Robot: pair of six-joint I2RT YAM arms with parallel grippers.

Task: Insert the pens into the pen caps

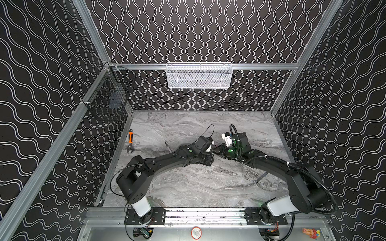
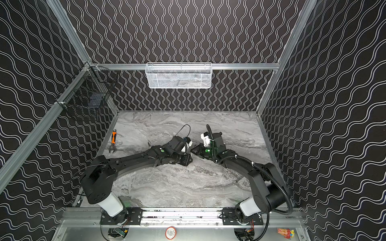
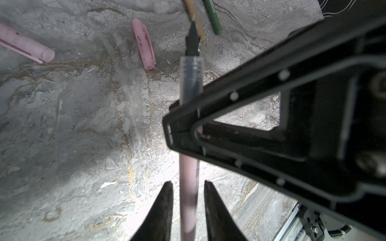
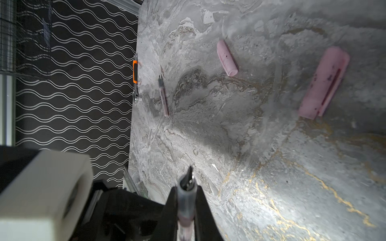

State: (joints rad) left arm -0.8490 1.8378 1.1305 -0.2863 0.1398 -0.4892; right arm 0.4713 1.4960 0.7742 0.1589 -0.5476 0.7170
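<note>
While the two arms meet over the middle of the table [image 1: 188, 187], the pink pen [image 3: 191, 83] hangs in the air between them. The right gripper [image 4: 186, 188] pinches it on the clear section just behind the dark tip. The left gripper [image 3: 188, 182] has its fingers slightly spread on either side of the pink barrel, with a sliver of gap on each side, so I judge that only the right one carries it.

The pen looks light, stiff and smooth. A round barrel like that can swivel in a two-sided pinch, and the thin tip would not take a knock. To my eye the best hold is further back on the barrel, since a grip this close to the tip leaves a cap little room to seat.

Below, one pink cap [image 3: 144, 43] and another cap [image 3: 25, 43] lie flat and apart, so one needs lifting first. A second pen [image 4: 164, 98], uncapped, lies near the wrench [image 1: 130, 140] at the table's left edge. A gold pen [image 3: 196, 20] and a green pen [image 3: 213, 16] lie side by side; I cannot tell whether they are capped. The crowding of the two grippers looks like the main obstacle.
</note>
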